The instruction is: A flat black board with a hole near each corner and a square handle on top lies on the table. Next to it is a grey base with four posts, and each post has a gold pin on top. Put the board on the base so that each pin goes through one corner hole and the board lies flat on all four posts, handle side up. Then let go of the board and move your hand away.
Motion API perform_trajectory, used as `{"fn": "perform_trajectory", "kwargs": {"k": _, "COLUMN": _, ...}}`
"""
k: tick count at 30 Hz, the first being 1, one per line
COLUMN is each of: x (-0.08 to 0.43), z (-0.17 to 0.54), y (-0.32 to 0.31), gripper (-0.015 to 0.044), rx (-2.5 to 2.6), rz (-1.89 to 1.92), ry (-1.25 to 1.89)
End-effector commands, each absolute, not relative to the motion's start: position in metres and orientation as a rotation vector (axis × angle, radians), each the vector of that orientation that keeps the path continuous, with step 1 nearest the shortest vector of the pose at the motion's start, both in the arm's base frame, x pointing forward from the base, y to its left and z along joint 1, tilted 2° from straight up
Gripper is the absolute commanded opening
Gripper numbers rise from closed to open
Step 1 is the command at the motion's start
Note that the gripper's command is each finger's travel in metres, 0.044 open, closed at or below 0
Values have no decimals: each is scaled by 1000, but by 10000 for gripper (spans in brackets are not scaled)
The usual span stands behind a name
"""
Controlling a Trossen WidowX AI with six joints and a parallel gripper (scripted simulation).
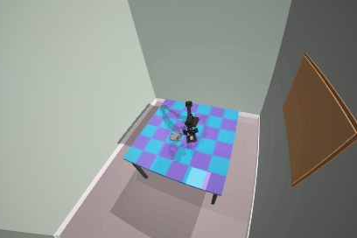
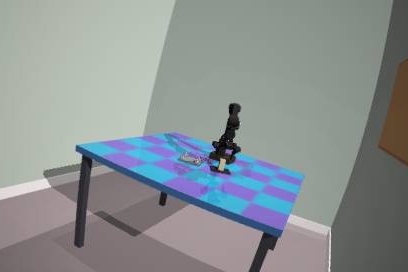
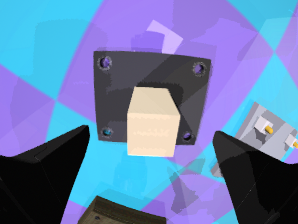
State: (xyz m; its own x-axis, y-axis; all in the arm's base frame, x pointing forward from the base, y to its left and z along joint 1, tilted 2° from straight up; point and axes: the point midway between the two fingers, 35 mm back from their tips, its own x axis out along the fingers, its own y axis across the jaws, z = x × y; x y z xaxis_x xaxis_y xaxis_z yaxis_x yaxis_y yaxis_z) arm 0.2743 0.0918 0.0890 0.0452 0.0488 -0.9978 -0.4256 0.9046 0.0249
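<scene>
Your board [image 1: 193, 139] [image 2: 220, 170] [image 3: 150, 75] lies flat on the checkered table [image 1: 161, 164] [image 2: 137, 167] [image 3: 20, 95], well in from the table's edges, its handle [image 1: 192, 137] [image 2: 222, 164] [image 3: 153, 130] up. The base [image 1: 176, 136] [image 2: 190, 160] [image 3: 250, 137] sits just beside it, with a strip of tabletop between them. Your arm [image 1: 189, 115] [image 2: 231, 131] reaches down above the board, and the gripper [image 3: 153, 135] points at the table, fingers spread wide and grasping nothing. In the wrist view, the handle shows between the two fingertips.
</scene>
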Motion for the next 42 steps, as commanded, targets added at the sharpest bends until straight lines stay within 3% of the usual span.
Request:
{"fn": "perform_trajectory", "kwargs": {"k": 1, "x": 275, "z": 82, "y": 92, "gripper": 440, "rx": -310, "rz": 364, "ry": 1494}}
{"fn": "perform_trajectory", "kwargs": {"k": 33, "x": 275, "z": 33, "y": 94, "gripper": 440, "rx": -310, "rz": 364, "ry": 1495}}
{"fn": "perform_trajectory", "kwargs": {"k": 42, "x": 275, "z": 33, "y": 94, "gripper": 204, "rx": -310, "rz": 364, "ry": 1495}}
